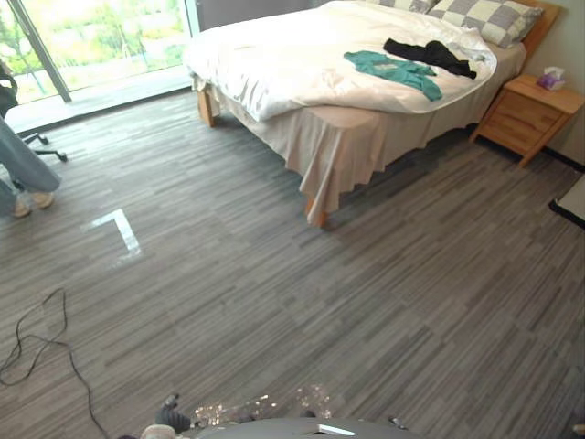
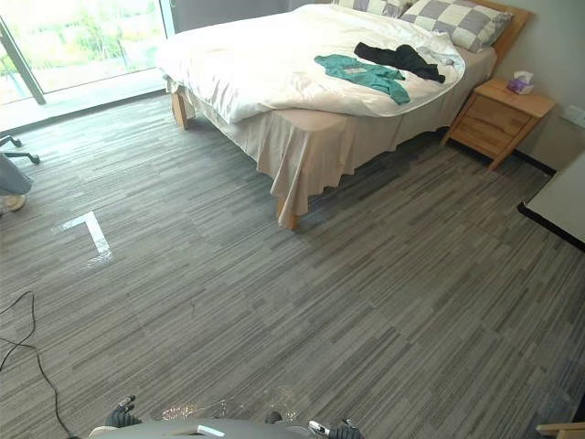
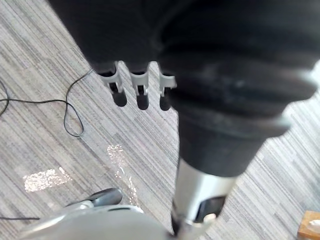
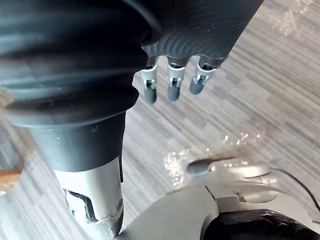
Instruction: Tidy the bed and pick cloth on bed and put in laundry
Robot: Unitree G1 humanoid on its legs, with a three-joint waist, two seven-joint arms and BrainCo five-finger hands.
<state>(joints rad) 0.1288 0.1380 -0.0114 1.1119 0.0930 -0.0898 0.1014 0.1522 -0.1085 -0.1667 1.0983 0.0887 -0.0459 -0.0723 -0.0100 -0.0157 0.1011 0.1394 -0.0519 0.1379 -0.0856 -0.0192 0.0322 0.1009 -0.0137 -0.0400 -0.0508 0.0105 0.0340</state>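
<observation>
A bed (image 1: pixel 366 137) with a rumpled white duvet (image 1: pixel 292 59) stands far ahead across the room. On the duvet near the pillows lie a teal cloth (image 1: pixel 395 71) and, just behind it, a black cloth (image 1: pixel 430 55). Both hands hang low over the grey floor, far from the bed. My left hand (image 3: pixel 140 95) has relaxed, straight fingers with nothing in them. My right hand (image 4: pixel 172 85) hangs the same way and holds nothing.
Checkered pillows (image 1: pixel 484 18) lie at the bed's head. A wooden nightstand (image 1: pixel 532 114) with a tissue box (image 1: pixel 550 80) stands to the bed's right. A person's legs (image 1: pixel 23 174) and a chair base (image 1: pixel 41 146) are at left by the window. A white tape corner (image 1: pixel 119 229) marks the floor.
</observation>
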